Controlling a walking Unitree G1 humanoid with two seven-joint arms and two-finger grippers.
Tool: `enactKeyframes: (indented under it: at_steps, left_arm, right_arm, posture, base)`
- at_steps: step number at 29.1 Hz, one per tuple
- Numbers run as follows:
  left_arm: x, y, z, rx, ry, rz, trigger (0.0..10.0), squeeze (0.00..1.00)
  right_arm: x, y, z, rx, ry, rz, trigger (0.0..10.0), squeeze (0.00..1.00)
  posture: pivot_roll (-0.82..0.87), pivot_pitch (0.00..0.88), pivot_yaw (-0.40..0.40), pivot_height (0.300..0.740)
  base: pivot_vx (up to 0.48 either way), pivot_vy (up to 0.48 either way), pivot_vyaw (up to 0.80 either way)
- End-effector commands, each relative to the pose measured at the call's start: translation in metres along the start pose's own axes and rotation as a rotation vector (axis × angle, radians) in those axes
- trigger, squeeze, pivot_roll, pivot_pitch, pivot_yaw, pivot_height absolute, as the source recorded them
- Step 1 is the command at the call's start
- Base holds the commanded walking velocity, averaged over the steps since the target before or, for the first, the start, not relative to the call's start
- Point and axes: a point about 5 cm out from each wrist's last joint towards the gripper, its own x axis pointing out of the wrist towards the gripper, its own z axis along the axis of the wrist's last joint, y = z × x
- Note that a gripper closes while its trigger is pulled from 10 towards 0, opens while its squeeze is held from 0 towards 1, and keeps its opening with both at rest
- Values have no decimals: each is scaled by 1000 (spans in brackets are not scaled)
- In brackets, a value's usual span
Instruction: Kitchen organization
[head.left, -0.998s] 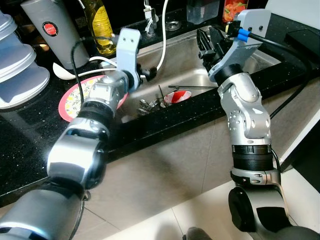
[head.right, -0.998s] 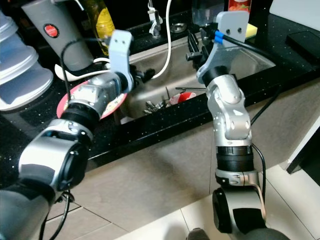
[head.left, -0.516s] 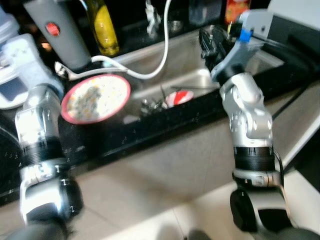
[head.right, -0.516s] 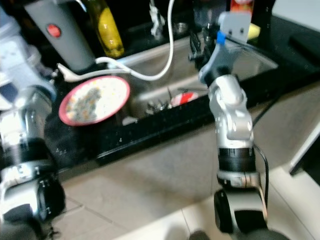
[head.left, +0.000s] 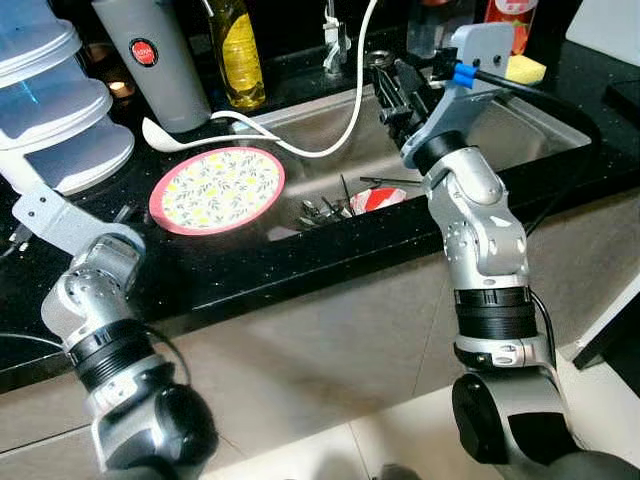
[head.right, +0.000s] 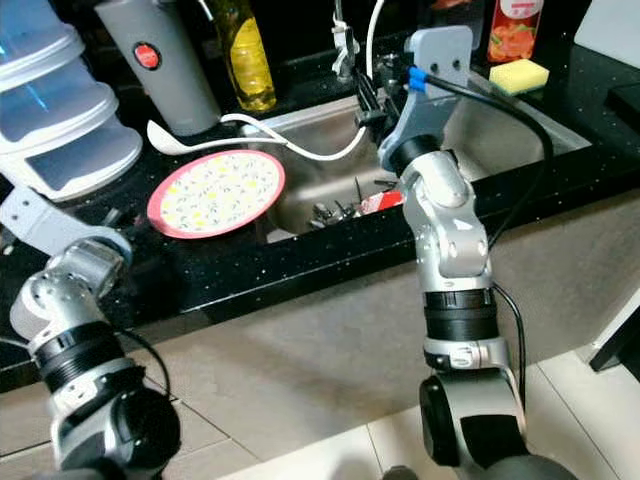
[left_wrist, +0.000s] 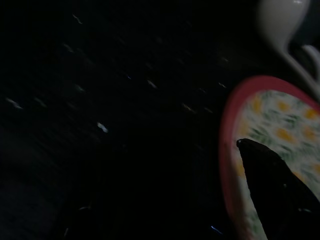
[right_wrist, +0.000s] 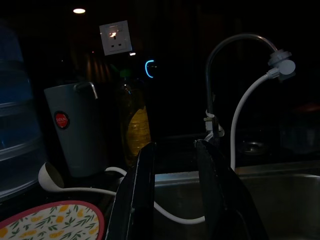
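Note:
A red-rimmed plate (head.left: 217, 188) with a yellow flower pattern lies on the black counter, just left of the steel sink (head.left: 520, 110). Cutlery (head.left: 322, 208) and a red-and-white dish (head.left: 378, 198) lie in the sink. My right gripper (head.left: 392, 76) hangs above the sink's back edge near the tap, open with nothing between its fingers (right_wrist: 137, 200). My left arm (head.left: 95, 290) is low at the counter's front left. In the left wrist view, one black finger (left_wrist: 275, 185) reaches over the plate's rim (left_wrist: 227, 150).
A grey jug (head.left: 150, 60), a yellow oil bottle (head.left: 238, 50) and a white ladle (head.left: 165, 135) stand behind the plate. A white hose (head.left: 345, 110) curves from the tap (head.left: 333, 35) across the sink. Stacked clear containers (head.left: 50, 110) sit far left, and a yellow sponge (head.left: 525, 68) far right.
My left arm has drawn back from over the plate and sink edge to the lower left, uncovering the plate. The camera has shifted. The right arm stays over the sink.

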Motion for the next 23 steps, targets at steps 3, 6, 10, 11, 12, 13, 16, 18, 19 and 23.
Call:
enactKeyframes:
  at_steps: [3,6,10,11,12,13,16,18,19,23]
  left_arm:
    - [1,0,-14,-41,89,-24,10000,0]
    - [4,-10,-29,-57,172,-81,10000,0]
    - [10,-10,-37,-107,225,-93,9176,0]
    - [12,-10,-37,-127,237,-97,9176,0]
    - [14,-10,-37,-143,242,-112,9373,0]
    - [18,-10,-37,-169,250,-119,7529,0]
    - [22,-10,-36,-201,253,-132,6000,0]
    - [24,-14,-34,-209,251,-147,3529,0]
    - [24,-14,-34,-209,251,-147,3529,0]
    - [28,-19,-34,-211,242,-158,0,0]
  right_arm:
    - [3,5,1,12,-12,23,10000,0]
    - [4,6,2,12,-13,23,10000,0]
    - [2,4,2,10,-12,14,10000,0]
    - [2,3,2,9,-11,13,10000,0]
    - [2,3,2,8,-10,11,10000,0]
    - [1,3,2,7,-9,10,10000,0]
    - [1,2,2,5,-8,10,10000,0]
    - [1,1,3,3,-10,9,10000,0]
    - [1,1,3,3,-10,9,10000,0]
    - [2,0,5,-3,-14,7,10000,0]
  posture:
    - [-18,3,139,740]
    - [-31,9,144,740]
    - [-41,14,140,740]
    - [-43,15,140,740]
    - [-52,16,140,740]
    - [-57,17,139,740]
    - [-67,17,137,740]
    - [-68,17,137,740]
    - [-68,17,137,740]
    - [-73,15,137,740]
  base:
    - [0,0,0]
    - [0,0,0]
    - [0,0,0]
    - [0,0,0]
    - [0,0,0]
    - [0,0,0]
    - [0,0,0]
    - [0,0,0]
    - [0,0,0]
    - [0,0,0]
